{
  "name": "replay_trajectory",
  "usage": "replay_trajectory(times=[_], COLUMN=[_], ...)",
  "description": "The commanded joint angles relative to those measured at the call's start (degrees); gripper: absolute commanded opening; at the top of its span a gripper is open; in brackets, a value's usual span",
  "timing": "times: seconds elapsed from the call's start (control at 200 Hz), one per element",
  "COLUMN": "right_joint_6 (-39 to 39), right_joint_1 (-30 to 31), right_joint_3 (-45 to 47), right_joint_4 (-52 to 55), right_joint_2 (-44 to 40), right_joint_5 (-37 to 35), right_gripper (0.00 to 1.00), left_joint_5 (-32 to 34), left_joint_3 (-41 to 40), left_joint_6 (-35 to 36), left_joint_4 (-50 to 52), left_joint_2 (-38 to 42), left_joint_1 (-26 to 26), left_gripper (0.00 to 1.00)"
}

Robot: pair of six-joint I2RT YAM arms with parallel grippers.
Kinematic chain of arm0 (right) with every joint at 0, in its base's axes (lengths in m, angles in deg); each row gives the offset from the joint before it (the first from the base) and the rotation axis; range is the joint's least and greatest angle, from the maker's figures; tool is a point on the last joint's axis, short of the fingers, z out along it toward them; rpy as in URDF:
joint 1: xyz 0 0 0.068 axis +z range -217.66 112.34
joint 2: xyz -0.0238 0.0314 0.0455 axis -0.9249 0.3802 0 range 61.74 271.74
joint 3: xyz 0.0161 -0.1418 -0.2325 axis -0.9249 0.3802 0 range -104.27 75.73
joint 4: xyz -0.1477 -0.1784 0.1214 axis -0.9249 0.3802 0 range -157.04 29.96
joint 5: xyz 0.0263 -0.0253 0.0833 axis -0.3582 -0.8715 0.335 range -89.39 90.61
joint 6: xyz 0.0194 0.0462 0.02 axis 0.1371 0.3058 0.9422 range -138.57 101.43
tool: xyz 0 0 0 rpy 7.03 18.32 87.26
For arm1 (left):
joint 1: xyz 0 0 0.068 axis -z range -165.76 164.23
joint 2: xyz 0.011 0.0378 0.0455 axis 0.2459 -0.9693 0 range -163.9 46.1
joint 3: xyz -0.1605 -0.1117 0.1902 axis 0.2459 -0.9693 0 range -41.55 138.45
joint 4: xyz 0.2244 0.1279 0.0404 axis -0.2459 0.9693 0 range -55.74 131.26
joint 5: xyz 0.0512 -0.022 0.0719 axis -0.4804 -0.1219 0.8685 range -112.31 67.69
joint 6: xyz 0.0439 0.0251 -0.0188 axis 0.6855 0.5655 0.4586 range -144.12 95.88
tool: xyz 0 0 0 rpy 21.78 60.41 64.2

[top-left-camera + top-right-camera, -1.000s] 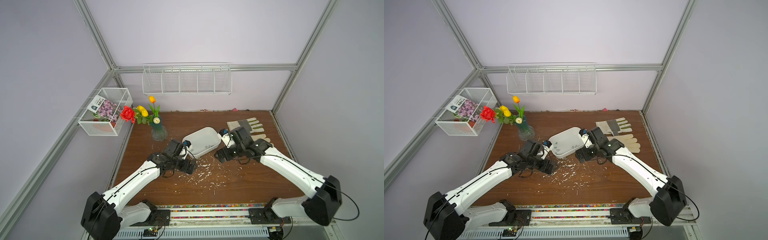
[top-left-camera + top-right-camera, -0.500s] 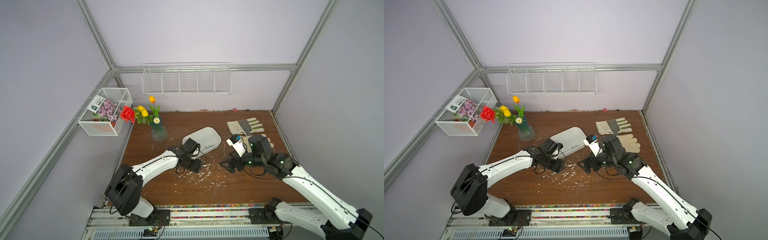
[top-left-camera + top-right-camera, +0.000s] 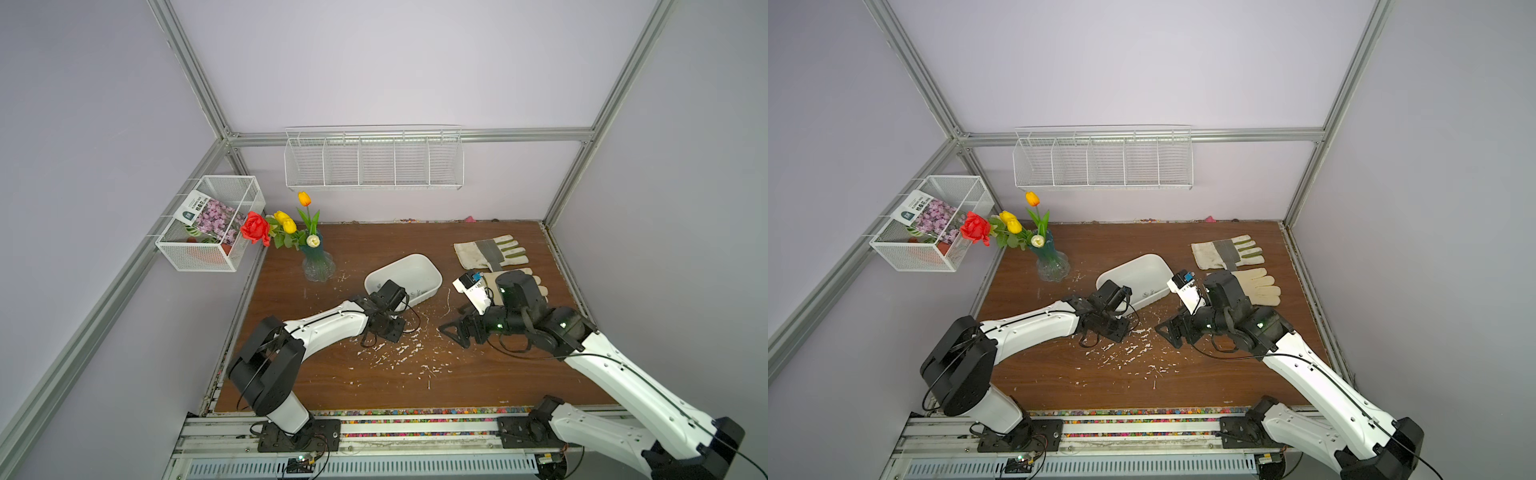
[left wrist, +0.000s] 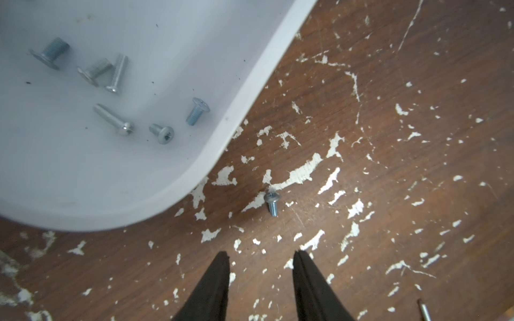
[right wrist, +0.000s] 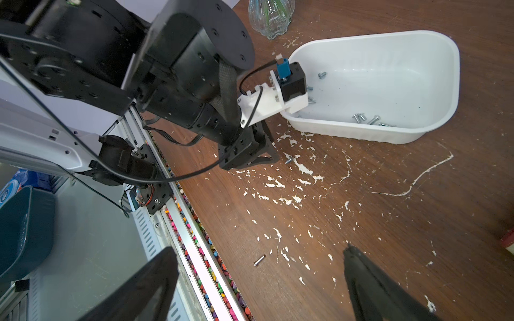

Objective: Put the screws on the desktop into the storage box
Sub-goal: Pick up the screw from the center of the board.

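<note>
We see the large dark-brown wood-grain bench [image 3: 519,374], flecked with white scratches, filling the lower middle of both top views. The white rectangular plastic storage box [image 3: 419,272] with rounded corners rests on it near the centre of the frame, turned askew to the bench edges. To its right in the frame lie two pale fabric work gloves [image 3: 490,253].

The left end effector [image 4: 261,257] hangs low over the bench, just below the box in the top views. Its black fingertips [image 4: 222,266] stand a moderate gap apart with nothing between them. The right end effector [image 5: 260,248] hovers over the bench to the lower right of the box, its jaws spread wide and empty.

At least six small silvery-grey metal screws [image 4: 162,134] lie on the floor of the box. One more short screw [image 4: 272,203] lies on the bench just beyond the left fingertips, near the box's rounded corner but apart from it. A slim silvery pin-like screw [image 5: 259,260] lies on the bench toward its front edge, well apart from the box.
</note>
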Motion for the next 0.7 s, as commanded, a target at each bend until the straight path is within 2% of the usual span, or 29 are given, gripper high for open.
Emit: replay_trajectory(times=[0.0,0.695], right_joint_6=[0.49,0.58], right_joint_1=[0.08,0.04], right_joint_3=[1.05,1.05], right_joint_4=[-0.38,-0.21], right_joint_2=[-0.30,0.85], right_joint_5=[-0.80,-1.28], right_gripper=[0.95,0.95], left_joint_5=[2.23,0.04], left_joint_3=[1.28,3.65], left_joint_6=[0.18,0.09], left_joint_4=[-2.32,-6.35], left_joint_2=[-1.48,-7.36], left_joint_1=[0.59,0.82], left_gripper=[0.41,0.37])
